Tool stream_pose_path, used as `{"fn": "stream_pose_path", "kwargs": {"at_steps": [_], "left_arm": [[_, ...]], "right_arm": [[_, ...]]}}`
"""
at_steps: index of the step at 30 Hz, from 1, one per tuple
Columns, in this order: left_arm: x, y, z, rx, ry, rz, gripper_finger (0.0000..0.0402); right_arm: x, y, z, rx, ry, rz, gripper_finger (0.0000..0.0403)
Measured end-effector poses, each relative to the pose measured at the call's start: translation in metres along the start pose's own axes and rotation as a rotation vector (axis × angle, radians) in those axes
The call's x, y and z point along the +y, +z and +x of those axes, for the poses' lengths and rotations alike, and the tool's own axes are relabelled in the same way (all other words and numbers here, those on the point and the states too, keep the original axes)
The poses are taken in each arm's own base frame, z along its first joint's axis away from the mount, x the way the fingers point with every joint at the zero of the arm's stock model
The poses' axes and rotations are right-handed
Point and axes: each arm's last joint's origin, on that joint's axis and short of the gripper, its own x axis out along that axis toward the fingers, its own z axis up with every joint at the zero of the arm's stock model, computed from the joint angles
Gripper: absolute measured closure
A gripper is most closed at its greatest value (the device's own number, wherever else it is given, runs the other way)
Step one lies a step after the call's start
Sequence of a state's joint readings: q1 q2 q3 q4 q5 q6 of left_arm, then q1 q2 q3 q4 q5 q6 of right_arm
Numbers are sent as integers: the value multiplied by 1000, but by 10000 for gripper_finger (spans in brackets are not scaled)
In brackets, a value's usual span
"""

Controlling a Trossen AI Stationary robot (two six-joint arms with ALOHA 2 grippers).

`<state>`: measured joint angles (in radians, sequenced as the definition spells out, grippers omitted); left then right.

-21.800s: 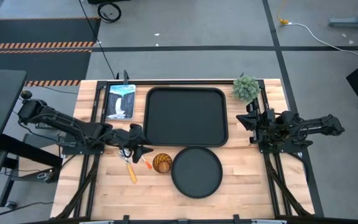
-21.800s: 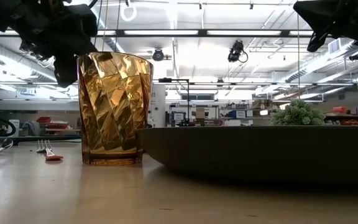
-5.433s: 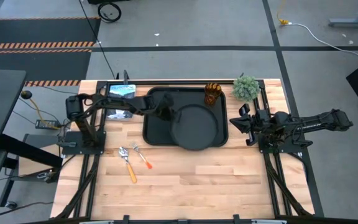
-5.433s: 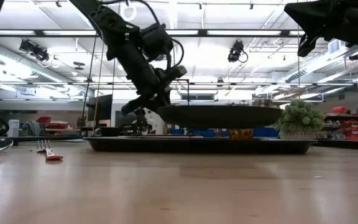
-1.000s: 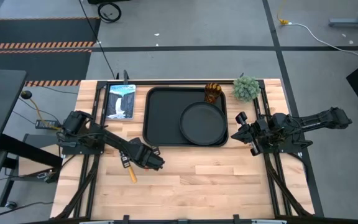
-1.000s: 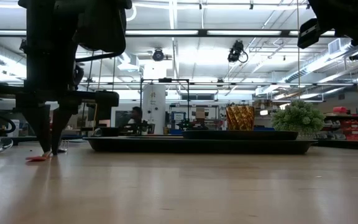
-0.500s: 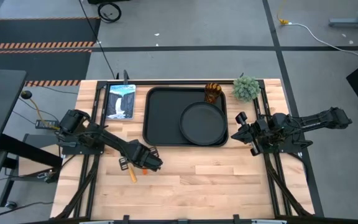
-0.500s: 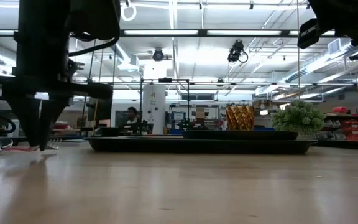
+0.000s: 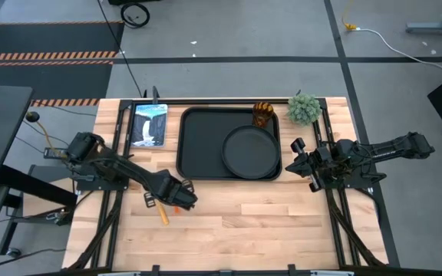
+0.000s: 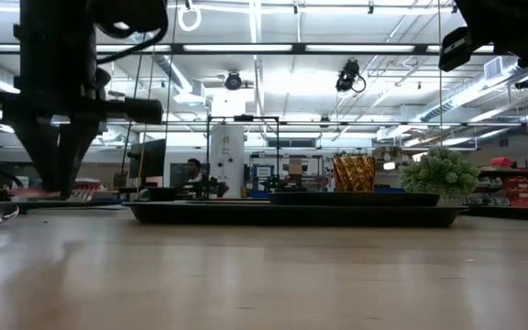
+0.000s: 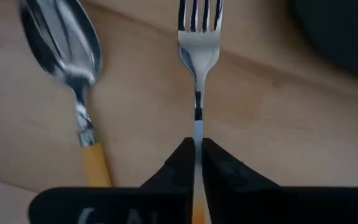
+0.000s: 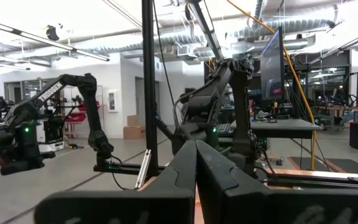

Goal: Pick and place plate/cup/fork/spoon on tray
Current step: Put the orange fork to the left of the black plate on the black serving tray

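Fork (image 11: pixel 197 56) is pinched between the two dark fingers of the left gripper (image 11: pixel 197 163), which are closed tight on its stem just below the silver tines. In the low view the left gripper (image 10: pixel 60 179) hangs above the wooden table (image 10: pixel 264 275) with the fork lifted clear of the surface. From above, the left gripper (image 9: pixel 181 198) sits over the near-left part of the table, just short of the tray's near-left corner. The spoon (image 11: pixel 73 68) lies flat on the wood just beside the fork, silver bowl pointing the same way as the tines, its yellow-orange handle showing beside the gripper in the high view (image 9: pixel 162 211).

Farther right, the black rectangular tray (image 9: pixel 198 142) lies at the far middle of the table. The round black plate (image 9: pixel 250 152) rests inside it, toward the tray's right end. The amber cup (image 9: pixel 263 115) stands upright in the tray's far-right corner, just beyond the plate. A small green potted plant (image 9: pixel 303 108) stands on the table just outside that corner.

At the far right, the right gripper (image 9: pixel 295 160) waits above the table's right edge, beside the tray, its fingers (image 12: pixel 185 171) pressed together and holding nothing.
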<state>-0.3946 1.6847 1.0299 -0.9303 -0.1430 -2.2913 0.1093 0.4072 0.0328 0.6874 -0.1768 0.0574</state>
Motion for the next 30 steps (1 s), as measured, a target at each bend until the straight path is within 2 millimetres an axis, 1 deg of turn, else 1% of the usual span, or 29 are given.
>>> {"fn": "stream_pose_path", "kwargs": {"at_steps": [5,9,13,15,22,27,30], "left_arm": [[1,13,-16,-11,-30,-5,376],[-4,30,-25,-34,-68,0,376],[-15,50,-28,-76,-111,4,377],[-25,60,-28,-85,-140,15,376],[-69,99,-17,-116,-308,75,376],[-97,122,-1,-133,-393,115,376],[-109,133,10,-135,-425,135,376]], "right_arm": [[0,1,0,-6,0,-1,394],[0,1,0,-14,-1,-2,394],[0,1,0,-15,-2,-3,394],[0,1,0,-15,-2,-3,394],[0,2,0,-18,-2,-3,394],[0,2,0,-18,-2,-3,394],[0,2,0,-17,-2,-3,394]]}}
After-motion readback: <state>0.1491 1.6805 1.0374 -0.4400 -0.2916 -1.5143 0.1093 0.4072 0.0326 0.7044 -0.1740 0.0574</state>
